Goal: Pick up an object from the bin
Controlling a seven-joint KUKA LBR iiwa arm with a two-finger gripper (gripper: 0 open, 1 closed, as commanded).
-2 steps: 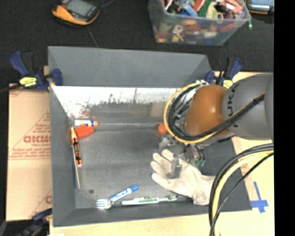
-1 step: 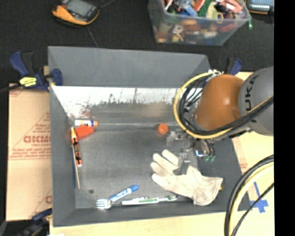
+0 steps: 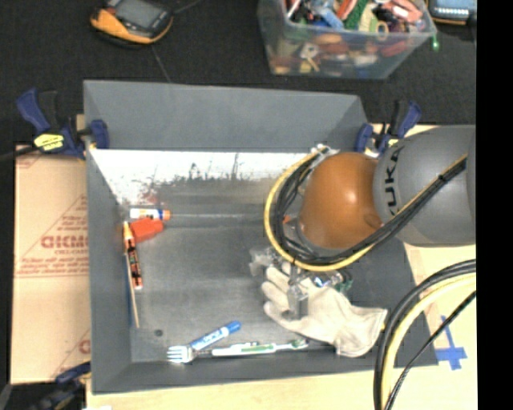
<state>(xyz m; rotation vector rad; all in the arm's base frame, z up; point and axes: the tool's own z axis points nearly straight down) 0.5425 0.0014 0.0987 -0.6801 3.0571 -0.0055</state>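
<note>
One white glove [image 3: 353,324], bin [image 3: 224,120] lower right, seemingly touching end effector [image 3: 295,296] above; grip unreadable.

We take this for a robotics lab. A KUKA arm [image 3: 437,188] with an orange cover [image 3: 341,200] and looped cables [image 3: 280,200] reaches into a grey metal bin [image 3: 216,120] on a dark bench [image 3: 208,44]. Behind it stand a clear tub [image 3: 346,50] of mixed small parts and an orange-and-black handheld device [image 3: 132,20].

A clear box of toys [image 3: 345,40] sits at 1 o'clock. An orange gadget [image 3: 132,22] lies at 11 o'clock. An orange bottle [image 3: 147,228] is at 9 o'clock, and a white fork [image 3: 204,341] at 7 o'clock.
</note>
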